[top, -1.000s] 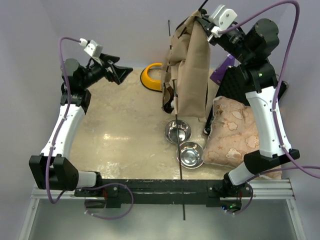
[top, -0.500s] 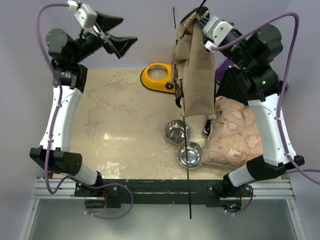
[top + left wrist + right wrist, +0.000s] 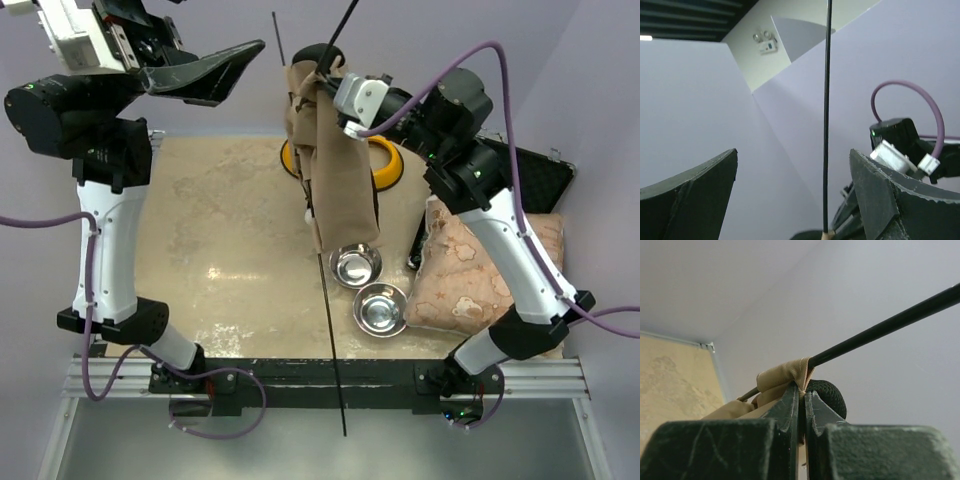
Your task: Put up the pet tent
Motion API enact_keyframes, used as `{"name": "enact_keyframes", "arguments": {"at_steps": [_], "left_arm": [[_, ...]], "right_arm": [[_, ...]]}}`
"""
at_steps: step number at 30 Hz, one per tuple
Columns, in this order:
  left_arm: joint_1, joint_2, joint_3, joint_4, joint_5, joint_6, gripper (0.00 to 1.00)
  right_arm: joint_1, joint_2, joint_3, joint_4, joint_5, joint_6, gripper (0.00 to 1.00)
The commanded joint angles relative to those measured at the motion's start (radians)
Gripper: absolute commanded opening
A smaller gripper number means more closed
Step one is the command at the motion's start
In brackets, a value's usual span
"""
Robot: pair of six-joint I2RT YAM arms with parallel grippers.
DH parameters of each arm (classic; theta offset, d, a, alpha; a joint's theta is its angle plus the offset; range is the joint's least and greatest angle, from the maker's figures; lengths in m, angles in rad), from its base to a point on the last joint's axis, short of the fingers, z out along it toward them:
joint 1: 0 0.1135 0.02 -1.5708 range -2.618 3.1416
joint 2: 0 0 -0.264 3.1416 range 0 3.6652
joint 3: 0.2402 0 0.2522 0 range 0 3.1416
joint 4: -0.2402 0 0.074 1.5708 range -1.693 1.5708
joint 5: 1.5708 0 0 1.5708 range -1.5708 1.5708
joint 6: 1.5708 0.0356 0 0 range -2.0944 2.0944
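My right hand point(image 3: 801, 395) is clamped narrow on a fabric fold at the top of the pet tent point(image 3: 340, 180). The tent hangs collapsed above the tabletop point(image 3: 230, 230). One black pole point(image 3: 331, 330) projects below it. My left hand point(image 3: 793, 155) is high, spread wide, holding nothing, apart from the tent.

Two steel bowls point(image 3: 355, 266), one cushion point(image 3: 480, 270), one feeder point(image 3: 387, 165), one tent point(image 3: 340, 190).
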Motion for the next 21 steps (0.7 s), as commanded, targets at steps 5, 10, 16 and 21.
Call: {"name": "enact_keyframes", "arguments": {"at_steps": [5,10,16,21], "left_arm": [[-0.078,0.029,0.142,0.001,-0.057,-0.052,0.91],[-0.099,0.017,0.143,-0.019,-0.076,-0.047,0.89],[-0.111,-0.002,0.145,0.023,-0.068,-0.092,0.83],[-0.113,-0.039,0.14,0.099,-0.05,-0.173,0.78]], "right_arm": [[0.098,0.035,0.011,0.069,0.056,0.02,0.0],[0.155,0.065,0.017,0.066,0.081,0.028,0.0],[0.229,0.088,0.02,0.069,0.1,0.042,0.0],[0.267,0.1,0.02,0.069,0.111,0.056,0.0]]}}
